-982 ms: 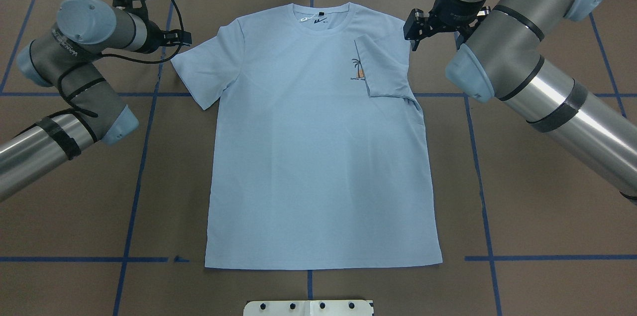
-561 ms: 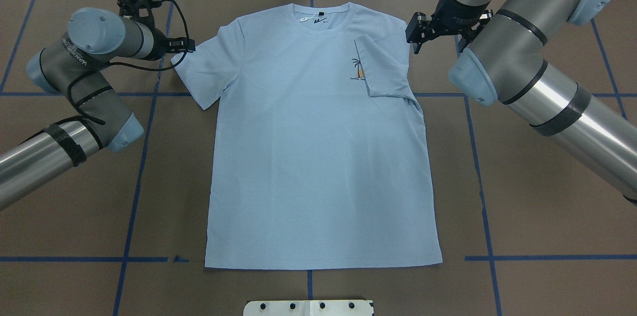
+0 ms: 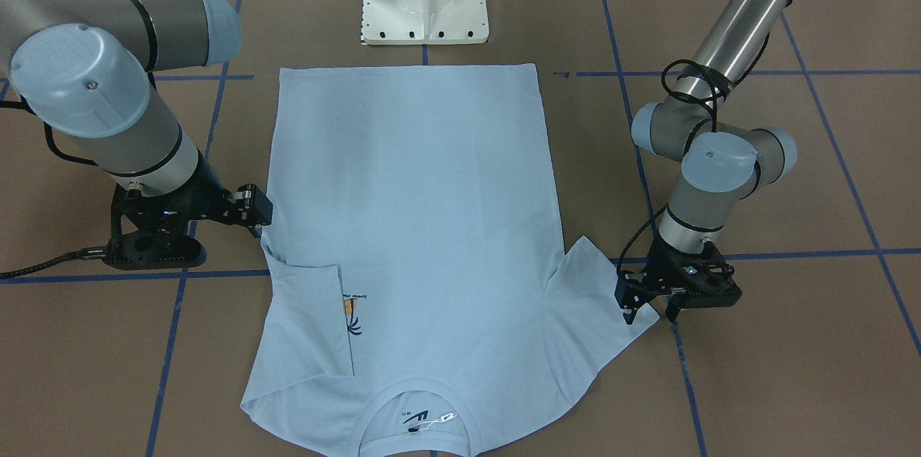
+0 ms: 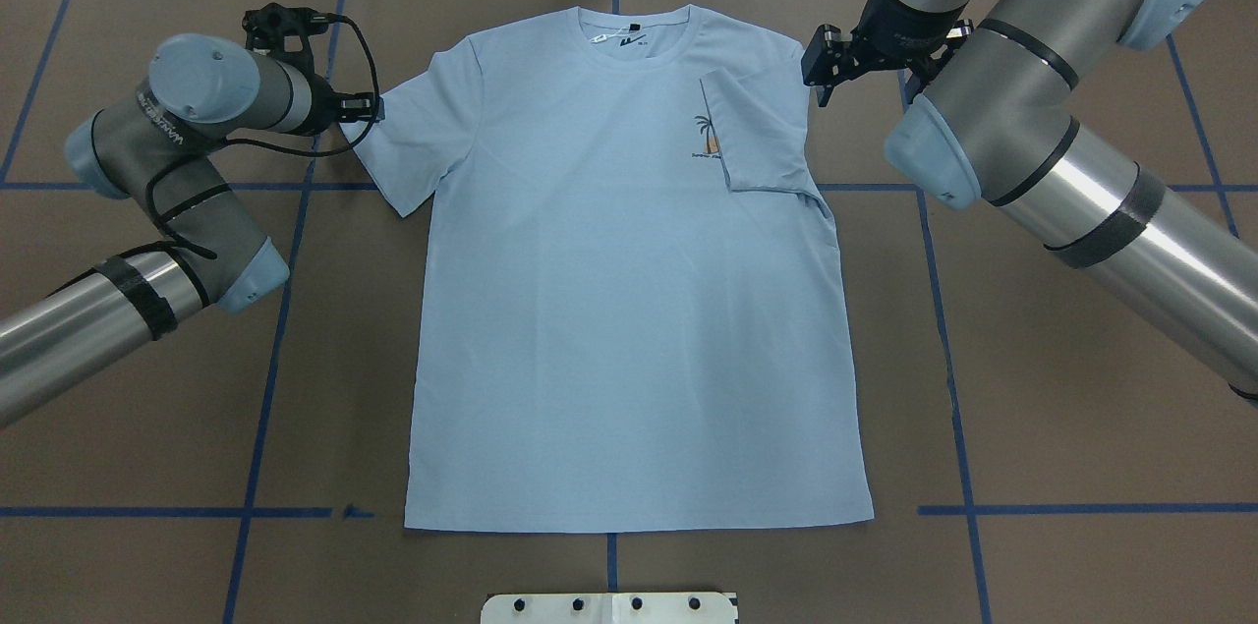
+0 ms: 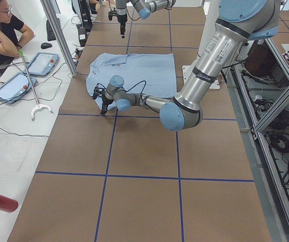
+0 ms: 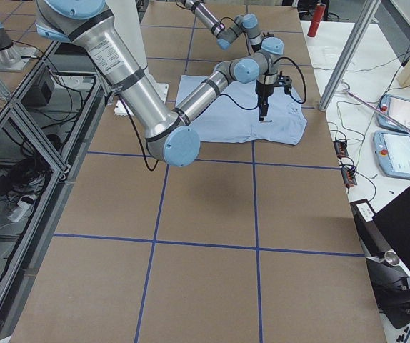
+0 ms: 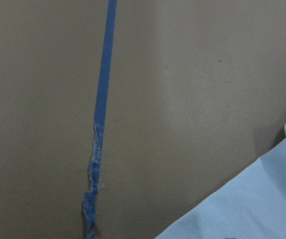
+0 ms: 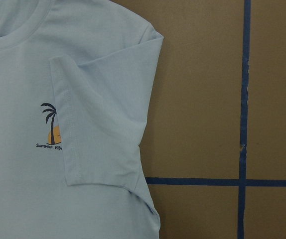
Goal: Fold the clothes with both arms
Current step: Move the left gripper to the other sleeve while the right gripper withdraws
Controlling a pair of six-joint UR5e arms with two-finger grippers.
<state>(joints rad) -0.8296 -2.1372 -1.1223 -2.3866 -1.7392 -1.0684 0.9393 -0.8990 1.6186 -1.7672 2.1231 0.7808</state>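
Left gripper (image 3: pixel 650 314) hangs spread apart at the tip of the flat sleeve (image 4: pixel 408 147). Right gripper (image 4: pixel 821 82) is spread apart too. Shirt (image 4: pixel 629 329) lies in the middle of the table (image 4: pixel 1032 359), neck by the far edge, and its folded sleeve (image 4: pixel 759 133) hides part of the palm print (image 8: pixel 48 124).

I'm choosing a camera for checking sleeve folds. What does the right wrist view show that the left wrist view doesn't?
Only the right wrist view: the folded-in sleeve lying across the chest, its hem partly covering the palm-tree print, and part of the collar. Only the left wrist view: a frayed tape strip and just a corner of the other sleeve. Both: the T-shirt's pale blue fabric, the brown table cover, blue tape lines.
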